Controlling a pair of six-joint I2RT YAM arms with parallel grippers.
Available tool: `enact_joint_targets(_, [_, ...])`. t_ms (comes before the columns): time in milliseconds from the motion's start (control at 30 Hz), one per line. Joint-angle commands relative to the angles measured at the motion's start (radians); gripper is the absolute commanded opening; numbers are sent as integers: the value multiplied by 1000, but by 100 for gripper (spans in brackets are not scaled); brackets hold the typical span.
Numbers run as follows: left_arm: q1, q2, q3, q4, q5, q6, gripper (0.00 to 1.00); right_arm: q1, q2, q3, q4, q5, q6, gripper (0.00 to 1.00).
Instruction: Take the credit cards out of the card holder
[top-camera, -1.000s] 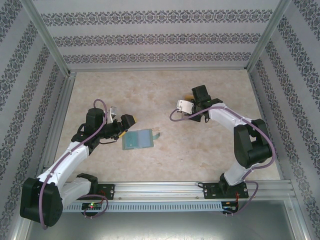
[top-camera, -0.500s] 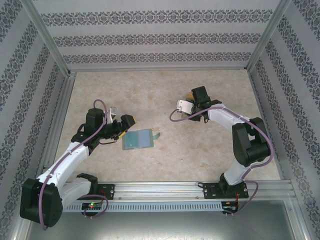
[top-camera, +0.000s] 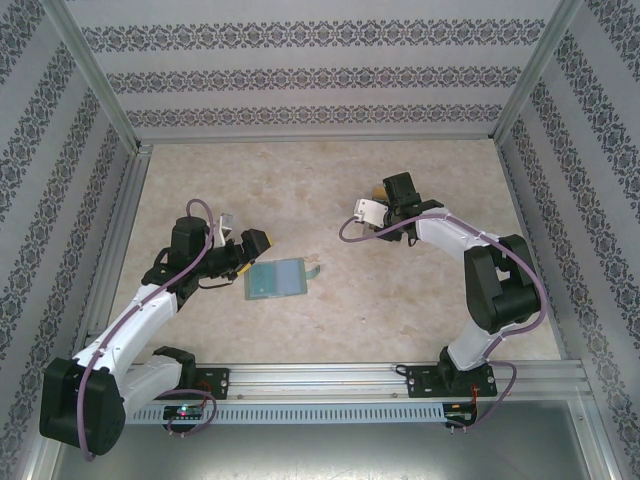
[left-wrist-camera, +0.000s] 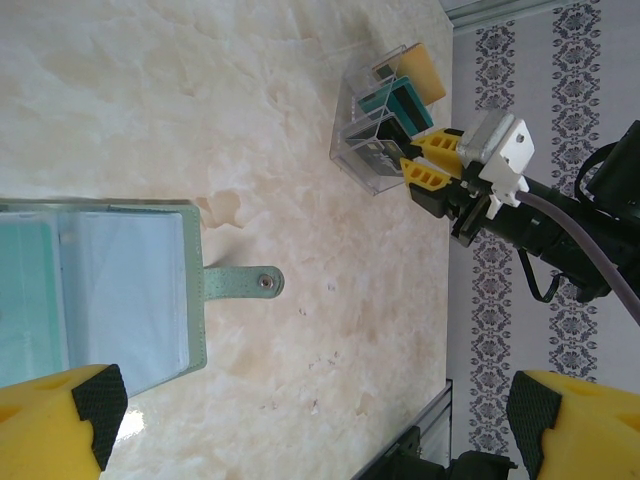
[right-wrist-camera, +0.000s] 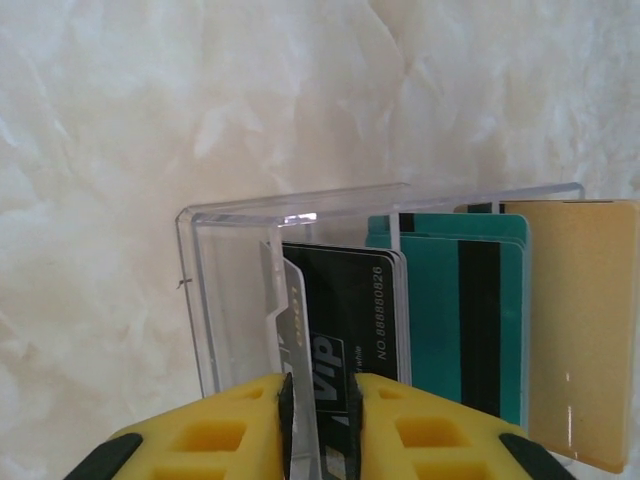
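The card holder (top-camera: 275, 278) lies open on the bench (top-camera: 300, 180) in the top view, left of centre, just beside the left gripper (top-camera: 250, 243). The right gripper (top-camera: 384, 194) works farther right.

From the left wrist, that gripper's jaws stand wide by the holder, whose strap tab (left-wrist-camera: 240, 283) points right. The credit cards (left-wrist-camera: 405, 90) stand in a clear box (left-wrist-camera: 365, 150) well apart.

From the right wrist, narrow jaws straddle a grey card (right-wrist-camera: 285, 300); whether they pinch it cannot be told. If the card clings to a pad, pulling away could drag it out or tip the light box.
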Motion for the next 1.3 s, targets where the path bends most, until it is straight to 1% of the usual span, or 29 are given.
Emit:
enact_joint_targets(0, [8, -19, -8, -12, -1, 15, 99, -4, 16, -13, 41, 48, 29, 27])
enact_joint_targets(367, [8, -28, -13, -10, 4, 16, 99, -5, 38, 23, 60, 113, 92, 27])
enact_joint_targets(600, [8, -36, -16, -12, 7, 15, 99, -9, 37, 43, 54, 140, 151, 29])
enact_joint_targets(800, [8, -38, -18, -19, 1, 18, 99, -3, -15, 38, 35, 136, 229, 30])
enact_joint_targets(933, [9, -38, -11, -80, -52, 43, 99, 26, -93, 30, 12, 109, 339, 30])
enact_joint_targets(1033, [9, -30, -6, -120, -92, 57, 100, 62, -142, 23, -5, 73, 466, 30])
enact_joint_targets(1200, [9, -1, 8, -194, -145, 87, 97, 152, -196, 0, -21, 15, 703, 31])
enact_joint_targets(1267, [9, 16, 15, -234, -176, 99, 93, 206, -204, 7, -39, 6, 808, 30])
